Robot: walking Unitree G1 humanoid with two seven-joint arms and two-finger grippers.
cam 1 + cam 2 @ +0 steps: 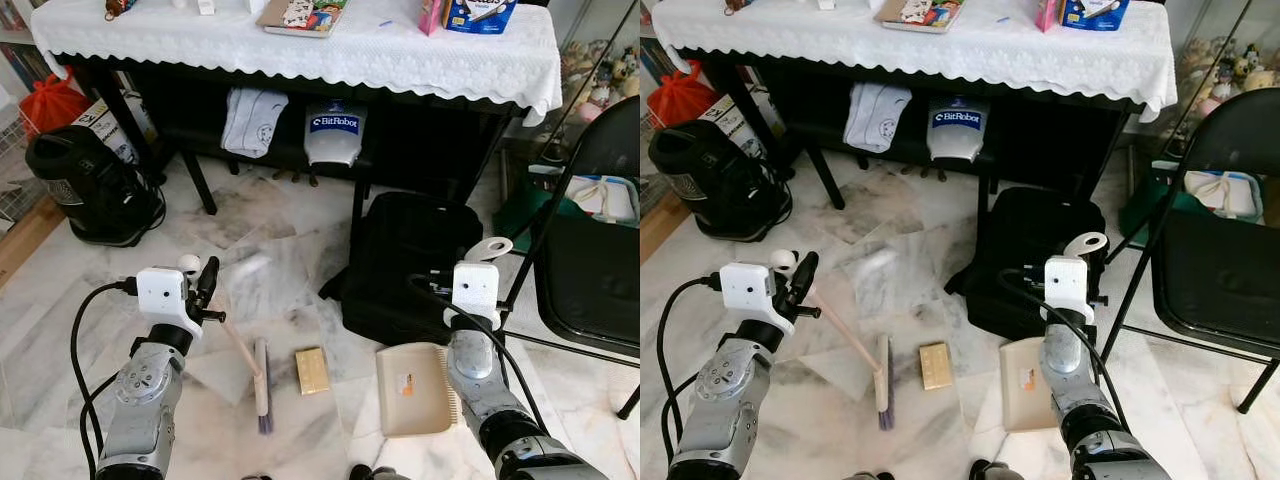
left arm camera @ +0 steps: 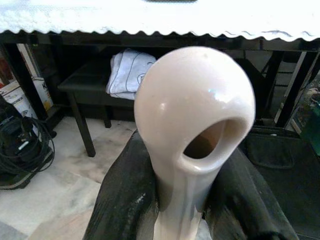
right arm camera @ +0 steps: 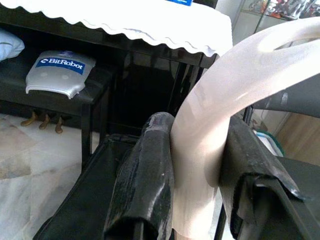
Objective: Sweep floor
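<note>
Fingers (image 2: 125, 200) of my left gripper (image 1: 205, 285) clamp the brush (image 1: 262, 385) handle, right gripper (image 3: 200, 190) pinches the dustpan (image 1: 413, 388) handle; tan block (image 1: 312, 370) lies on the floor (image 1: 260, 230) between them, so I'd judge: keep the pan lip flat, sweep rightward.

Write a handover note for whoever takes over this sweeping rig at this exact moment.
Left gripper: shut on the brush handle; the brush head rests on the marble floor.
Right gripper: shut on the dustpan handle; the dustpan sits flat on the floor, right of the brush.
Between them lies a small tan block, touching neither, still outside the pan.
Done: both tools picked up and set either side of the block.
Left: sweep the block into the dustpan. A black bag lies close behind the pan.
</note>
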